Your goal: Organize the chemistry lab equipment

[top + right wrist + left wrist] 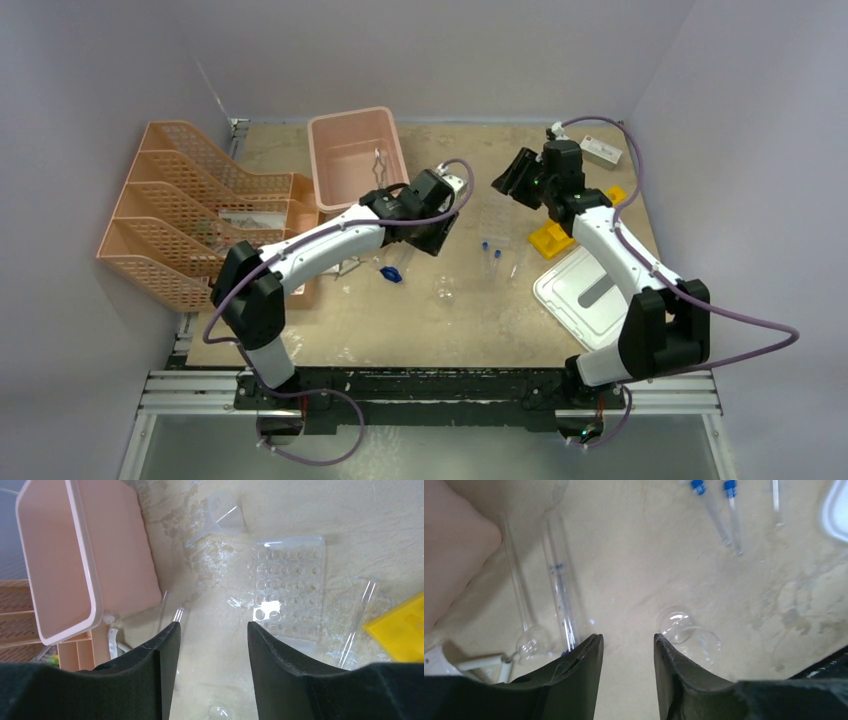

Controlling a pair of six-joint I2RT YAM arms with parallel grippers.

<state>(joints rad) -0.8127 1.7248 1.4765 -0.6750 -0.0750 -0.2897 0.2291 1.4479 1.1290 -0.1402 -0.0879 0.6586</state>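
Glassware lies scattered over the surface (470, 330) between two arms. Left pincer (626, 639) hovers low, its jaws partly apart with nothing between them. A tiny glass beaker (676, 626) sits just beyond one finger and a marked glass tube (560, 580) just beyond the other, while two blue-capped tubes (716, 510) lie farther off. Right pincer (212, 626), likewise parted and empty, hangs above the clear rack (290, 587). A clear funnel (227, 515) lies beyond that rack, the yellow rack (400, 630) to one side and the pink bin (60, 555) to the other. Likely hazards: a descending finger could land on the beaker's rim rather than straddle it, sending the round glass rolling or cracking it. Smooth clear walls may also slip from a shallow grip, and the two arms, both reaching toward the middle, could foul each other.
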